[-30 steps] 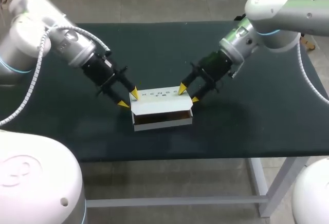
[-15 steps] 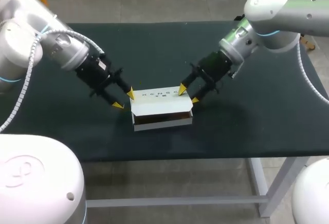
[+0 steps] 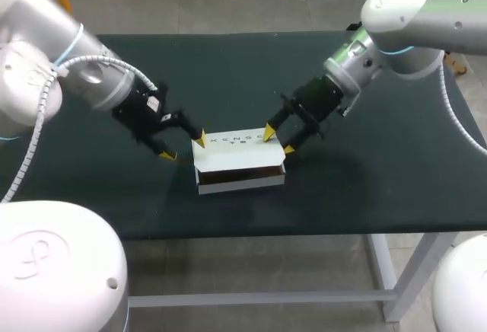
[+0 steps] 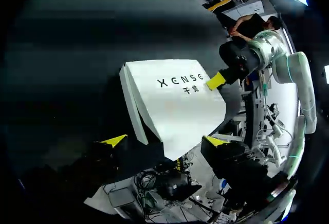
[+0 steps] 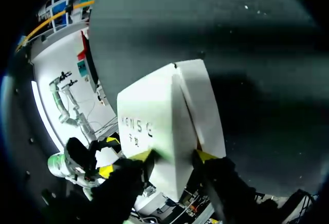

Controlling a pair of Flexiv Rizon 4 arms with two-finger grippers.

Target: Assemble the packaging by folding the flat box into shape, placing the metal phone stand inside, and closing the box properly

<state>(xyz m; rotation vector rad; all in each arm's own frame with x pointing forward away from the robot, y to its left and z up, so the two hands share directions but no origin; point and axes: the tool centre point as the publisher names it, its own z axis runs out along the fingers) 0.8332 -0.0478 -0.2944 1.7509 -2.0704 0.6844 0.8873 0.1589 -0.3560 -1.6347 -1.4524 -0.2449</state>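
Nearest to us, the table (image 3: pixel 358 195) shows a strip of dark surface along its front edge. Just behind that strip sits the box (image 3: pixel 240 178), white and folded into shape, with its long side toward us. Its lid (image 3: pixel 237 149) is down but not tight, and a brown gap shows along the front under the lid's edge. Print runs along the back part of the lid.

Our left gripper (image 3: pixel 183 148) stands at the box's left end with its fingers spread wide. One yellow tip hovers above the lid's back left corner. The other tip is off to the side above the table, apart from the box. In the left wrist view, a corner of the box reaches in between the two spread tips.

Our right gripper (image 3: pixel 278 140) is at the box's right end and pinches it. One tip rests on the lid by the end of the print, and the other is against the right end wall. The right wrist view shows the box's end running between the two tips, with both against it.

Farther back, the left arm (image 3: pixel 46 81) comes in from the left side. The right arm (image 3: pixel 411 20) comes in from the far right corner, over the back of the table.
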